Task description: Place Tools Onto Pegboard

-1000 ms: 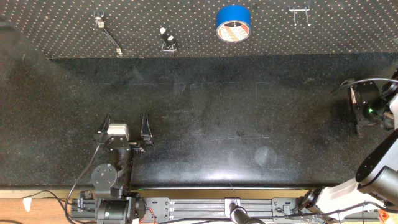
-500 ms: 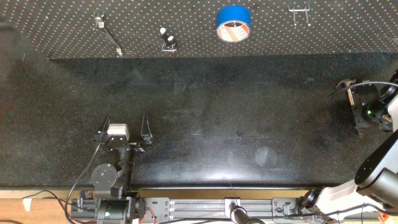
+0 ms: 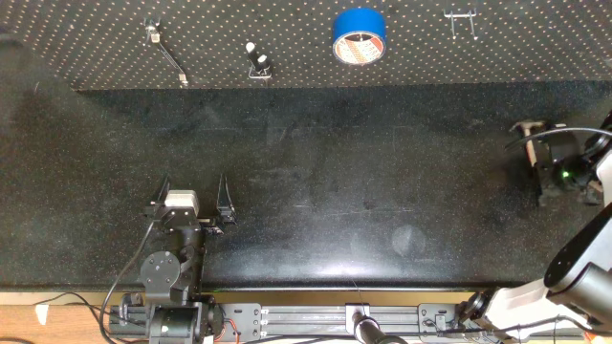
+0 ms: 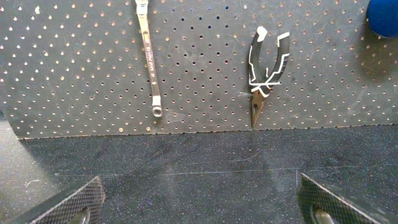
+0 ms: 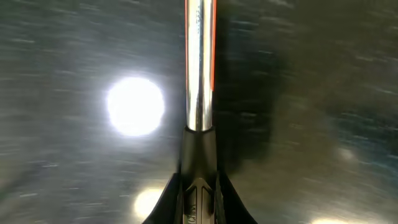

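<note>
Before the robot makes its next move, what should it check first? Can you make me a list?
1. Right gripper has the metal-shafted tool: ok, the shiny shaft runs straight out from it.
2. A free hook on the pegboard: ok, nothing hangs on it.
3. Wrench, pliers and blue tape hang in place: ok.
4. Left gripper out of the way: ok, open and well above the table, far from the right arm.
5. Tool's head turned right for the hook: cannot tell.
</note>
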Robot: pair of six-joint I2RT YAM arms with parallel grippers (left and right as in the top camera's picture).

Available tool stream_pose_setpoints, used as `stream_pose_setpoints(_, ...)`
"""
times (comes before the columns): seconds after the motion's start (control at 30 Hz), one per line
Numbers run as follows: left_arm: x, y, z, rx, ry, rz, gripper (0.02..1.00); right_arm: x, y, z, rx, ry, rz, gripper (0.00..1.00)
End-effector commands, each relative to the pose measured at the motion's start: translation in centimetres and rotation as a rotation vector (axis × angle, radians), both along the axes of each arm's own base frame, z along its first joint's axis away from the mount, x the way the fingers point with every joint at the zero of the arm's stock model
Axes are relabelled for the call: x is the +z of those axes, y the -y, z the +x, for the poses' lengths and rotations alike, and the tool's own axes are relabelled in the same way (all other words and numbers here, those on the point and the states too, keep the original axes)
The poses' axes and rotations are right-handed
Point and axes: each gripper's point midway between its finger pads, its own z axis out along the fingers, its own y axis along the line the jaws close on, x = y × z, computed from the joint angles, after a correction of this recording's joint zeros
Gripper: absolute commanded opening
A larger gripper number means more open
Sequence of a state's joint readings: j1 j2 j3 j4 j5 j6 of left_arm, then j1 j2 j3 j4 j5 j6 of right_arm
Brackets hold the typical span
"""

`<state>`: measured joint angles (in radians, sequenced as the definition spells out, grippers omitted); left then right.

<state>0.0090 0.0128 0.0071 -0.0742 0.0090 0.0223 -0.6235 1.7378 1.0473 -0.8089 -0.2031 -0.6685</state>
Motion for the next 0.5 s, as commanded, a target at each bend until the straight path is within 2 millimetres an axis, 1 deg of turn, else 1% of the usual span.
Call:
stream_pose_setpoints(0.03, -0.1, 0.2, -0.1, -0.014, 0.000, 0.008, 0.998, 6.0, -2.5, 2.5, -0.068, 0.238, 0.097, 0.073)
stream_pose_setpoints(0.17, -0.1, 0.2, -0.1, -0.014, 0.000, 0.008, 0.996, 11.5, -2.3, 3.0, -0.160, 0.391, 0.040, 0.073)
stream_pose_setpoints(0.23, 0.0, 0.2, -0.1, -0.014, 0.000, 0.008, 0.996, 15.0, -2.2, 3.1, -0.223, 0.497, 0.009, 0.073)
stream_pose_setpoints(0.33, -0.1, 0.2, -0.1, -0.014, 0.000, 0.008, 0.996, 18.8, -2.2, 3.1, -0.325, 0.617, 0.007, 0.073)
stream_pose_setpoints(0.37, 0.0, 0.2, -0.1, -0.014, 0.000, 0.008, 0.996, 19.7, -2.4, 3.1, -0.344, 0.645, 0.020, 0.073)
stream_pose_setpoints(0.4, 0.0, 0.2, -0.1, -0.014, 0.000, 0.008, 0.996, 20.6, -3.1, 3.6, -0.321, 0.687, 0.056, 0.073)
stream_pose_setpoints(0.47, -0.1, 0.2, -0.1, -0.014, 0.000, 0.008, 0.996, 22.4, -4.7, 4.9, -0.239, 0.781, 0.147, 0.075)
stream_pose_setpoints(0.5, 0.0, 0.2, -0.1, -0.014, 0.000, 0.008, 0.996, 23.6, -5.5, 5.7, -0.225, 0.830, 0.195, 0.073)
